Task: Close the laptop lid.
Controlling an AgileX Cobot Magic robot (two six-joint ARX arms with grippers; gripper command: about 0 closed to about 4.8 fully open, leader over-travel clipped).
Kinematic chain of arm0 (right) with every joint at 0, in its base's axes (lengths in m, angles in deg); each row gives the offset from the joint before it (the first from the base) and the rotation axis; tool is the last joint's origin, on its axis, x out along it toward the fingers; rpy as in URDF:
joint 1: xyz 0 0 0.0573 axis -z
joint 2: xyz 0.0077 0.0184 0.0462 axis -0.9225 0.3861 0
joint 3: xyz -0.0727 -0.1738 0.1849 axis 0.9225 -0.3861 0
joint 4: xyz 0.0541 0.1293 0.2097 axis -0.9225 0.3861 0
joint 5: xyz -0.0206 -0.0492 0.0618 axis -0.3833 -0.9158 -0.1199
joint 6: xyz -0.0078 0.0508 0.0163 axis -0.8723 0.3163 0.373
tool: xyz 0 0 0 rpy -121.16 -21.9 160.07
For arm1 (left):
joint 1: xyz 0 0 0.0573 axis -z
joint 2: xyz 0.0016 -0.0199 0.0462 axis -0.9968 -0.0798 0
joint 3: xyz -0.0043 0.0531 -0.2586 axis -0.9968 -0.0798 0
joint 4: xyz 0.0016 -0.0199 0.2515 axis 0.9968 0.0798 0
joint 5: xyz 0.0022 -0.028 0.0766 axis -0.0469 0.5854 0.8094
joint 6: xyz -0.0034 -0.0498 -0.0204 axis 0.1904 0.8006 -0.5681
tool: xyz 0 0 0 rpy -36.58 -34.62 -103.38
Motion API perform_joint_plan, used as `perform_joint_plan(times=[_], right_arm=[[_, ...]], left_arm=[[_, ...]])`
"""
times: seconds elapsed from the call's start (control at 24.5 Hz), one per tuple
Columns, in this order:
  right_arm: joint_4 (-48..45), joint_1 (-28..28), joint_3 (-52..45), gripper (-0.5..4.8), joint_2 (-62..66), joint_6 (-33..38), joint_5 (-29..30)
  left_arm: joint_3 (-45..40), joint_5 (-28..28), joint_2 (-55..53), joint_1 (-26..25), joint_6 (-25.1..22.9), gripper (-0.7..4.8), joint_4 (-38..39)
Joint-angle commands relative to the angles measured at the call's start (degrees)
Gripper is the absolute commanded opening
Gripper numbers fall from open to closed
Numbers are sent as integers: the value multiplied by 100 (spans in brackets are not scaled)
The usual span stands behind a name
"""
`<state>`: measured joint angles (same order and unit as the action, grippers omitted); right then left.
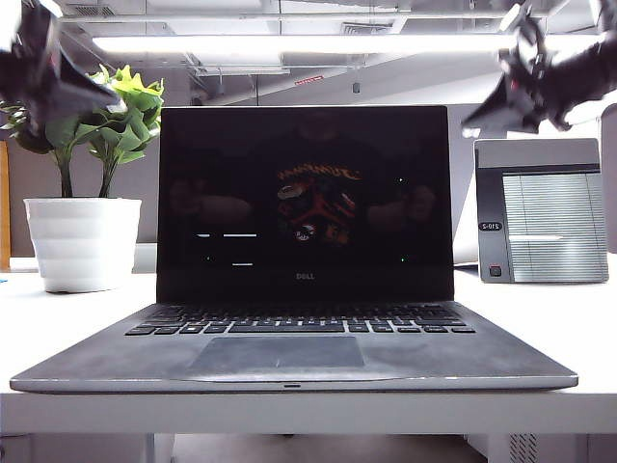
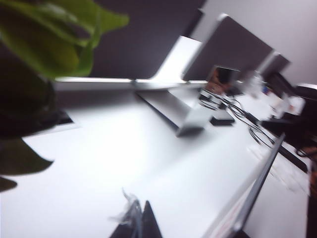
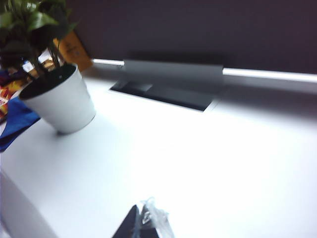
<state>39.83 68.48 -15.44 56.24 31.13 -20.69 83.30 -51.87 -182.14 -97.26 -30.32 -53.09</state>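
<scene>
The laptop lid [image 1: 305,203] stood upright on the table [image 1: 77,318], both hands, left [image 1: 43,68] and right [image 1: 535,72], high, shut and empty; a lopsided push risked skidding the laptop.

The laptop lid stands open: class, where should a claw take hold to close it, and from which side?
Take the laptop lid at its free top edge, coming from above and behind: it stands near upright, hinged at the keyboard. Left claw and right claw both hover beside its upper corners.
</scene>
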Motion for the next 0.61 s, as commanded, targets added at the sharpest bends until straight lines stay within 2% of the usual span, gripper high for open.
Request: perform_joint_plan(times=[0.04, 0.2, 0.45, 0.61], right_arm=[[-195, 2, 63, -5, 214, -20, 498], [-201, -26, 90, -5, 332, -20, 719], [-243, -35, 90, -5, 332, -17, 1296], [-247, -35, 90, -5, 330, -17, 1436]], left_arm=[[125, -599, -503, -2, -20, -5, -256], [192, -708, -940, 98, -22, -5, -323], [190, -1241, -990, 319, -13, -5, -343], [190, -1456, -990, 389, 9, -5, -341]])
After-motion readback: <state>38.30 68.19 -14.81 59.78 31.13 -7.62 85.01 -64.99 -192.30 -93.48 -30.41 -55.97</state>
